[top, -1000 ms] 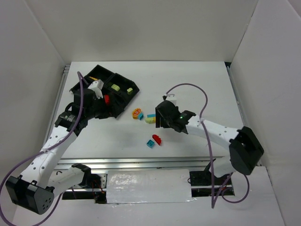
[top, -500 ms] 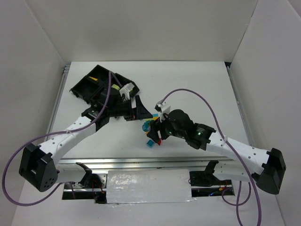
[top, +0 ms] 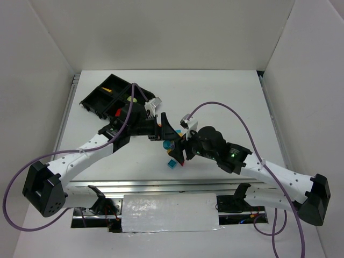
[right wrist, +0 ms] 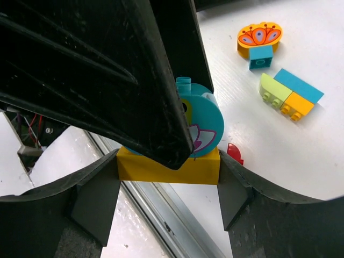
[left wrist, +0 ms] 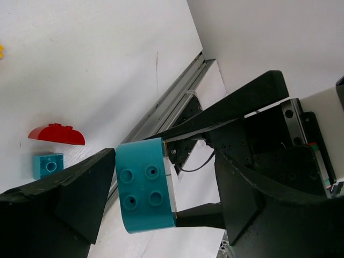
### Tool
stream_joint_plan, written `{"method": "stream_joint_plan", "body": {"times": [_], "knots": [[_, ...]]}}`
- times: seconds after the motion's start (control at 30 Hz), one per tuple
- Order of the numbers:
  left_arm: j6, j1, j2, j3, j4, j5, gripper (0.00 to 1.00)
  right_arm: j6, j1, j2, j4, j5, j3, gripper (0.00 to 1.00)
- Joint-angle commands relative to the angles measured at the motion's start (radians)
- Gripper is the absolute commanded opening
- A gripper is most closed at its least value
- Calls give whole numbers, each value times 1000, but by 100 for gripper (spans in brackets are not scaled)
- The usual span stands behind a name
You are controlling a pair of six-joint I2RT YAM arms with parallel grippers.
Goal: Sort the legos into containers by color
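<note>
Lego pair point(right wrist: 207, 153) clamped in the right gripper point(right wrist: 167, 185): glossy teal half-round brick point(right wrist: 207, 115) atop a boxy yellow block point(right wrist: 161, 167). Left gripper point(left wrist: 164, 183) faces it, jaws apart.

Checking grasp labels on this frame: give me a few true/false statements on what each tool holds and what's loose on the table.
1. The right tool grips a yellow brick with a teal round piece stuck on it. True.
2. The left tool is clamped shut on the teal round piece. False: its jaws stand open around the piece, and the left wrist view shows a gap on one side.
3. A red arched brick and a small teal brick lie on the table. True.
4. The left tool holds the orange flower-print brick. False: that brick lies on the table.
</note>
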Motion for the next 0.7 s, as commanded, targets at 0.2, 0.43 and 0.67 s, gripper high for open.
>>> {"method": "stream_joint_plan", "body": {"times": [0.2, 0.43, 0.67], "knots": [[45, -8, 8, 0, 28, 29, 68, -13, 6, -81, 78, 77, -24, 0], [68, -8, -10, 22, 28, 46, 5, -13, 8, -78, 87, 93, -30, 0], [103, 47, -44, 88, -64, 8, 0, -47, 6, -81, 84, 58, -50, 0]]}}
